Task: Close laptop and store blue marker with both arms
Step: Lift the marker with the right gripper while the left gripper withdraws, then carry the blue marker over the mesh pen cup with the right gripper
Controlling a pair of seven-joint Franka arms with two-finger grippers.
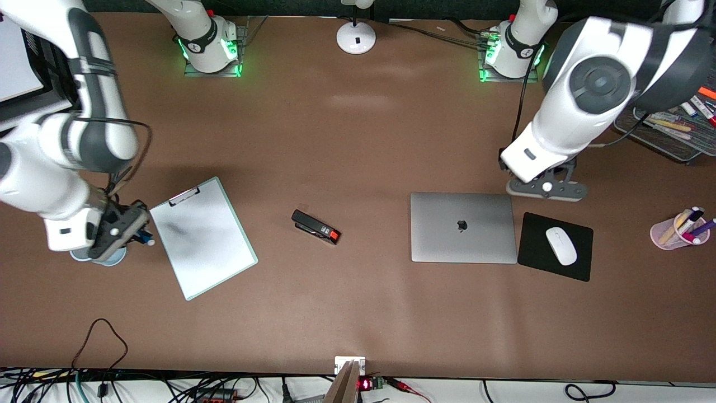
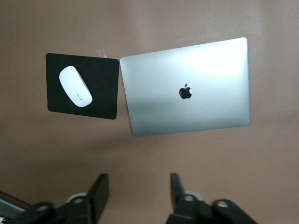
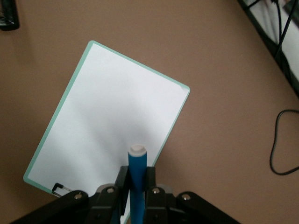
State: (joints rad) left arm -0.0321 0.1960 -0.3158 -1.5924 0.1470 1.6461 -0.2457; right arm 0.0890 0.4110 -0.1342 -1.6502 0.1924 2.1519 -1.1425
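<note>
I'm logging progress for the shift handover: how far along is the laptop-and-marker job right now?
Done: the laptop lies shut, lid down, beside the mouse pad. The left hand hangs open above the table by it, holding nothing. In hand: the right hand is shut on the blue marker, over a pale blue cup beside the clipboard. Left: storing the marker.

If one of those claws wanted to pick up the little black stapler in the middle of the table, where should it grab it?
Probably across the middle of the stapler, coming straight down from above. It lies flat and slantwise between the clipboard and the closed laptop, so the fingers should turn to pinch its two long, narrow sides, clear of the red end.
</note>
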